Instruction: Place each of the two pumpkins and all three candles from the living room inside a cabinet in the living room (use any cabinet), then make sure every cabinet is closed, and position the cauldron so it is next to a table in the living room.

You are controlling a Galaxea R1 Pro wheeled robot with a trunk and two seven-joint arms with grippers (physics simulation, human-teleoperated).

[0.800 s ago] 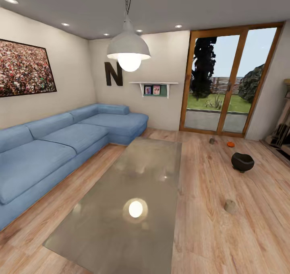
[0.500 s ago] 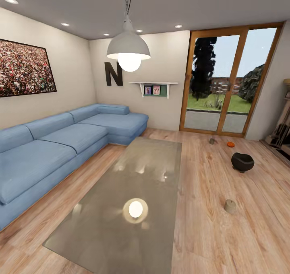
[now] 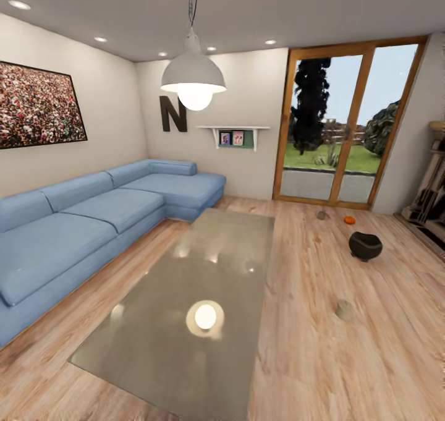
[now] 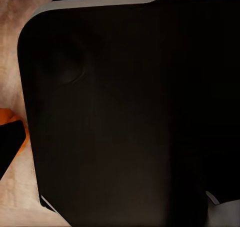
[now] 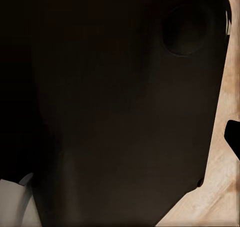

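Observation:
The glass-topped table [image 3: 210,266] lies in the middle of the head view, mirroring the lamp. To its right, on the wood floor, the black cauldron [image 3: 364,245] stands well apart from it. Beyond the cauldron, toward the glass door, rests one orange pumpkin [image 3: 349,220], and a candle [image 3: 321,214] stands just left of it. Another candle [image 3: 344,310] stands on the floor nearer me, right of the table. In both wrist views a dark robot body hangs over wood floor, with only a dark wedge at the picture's edge, so I cannot tell the fingers' state. The cabinet is out of view.
A blue corner sofa [image 3: 93,217] runs along the left wall. A white pendant lamp [image 3: 193,78] hangs above the table. A wood-framed glass door [image 3: 346,124] closes the far wall. A dark fireplace-like unit [image 3: 429,201] stands at the right edge. An unclear orange patch [image 4: 9,118] shows at the left wrist view's edge.
The whole head view has shifted a little, so the camera has moved. The cauldron, pumpkin and candles keep their places on the floor.

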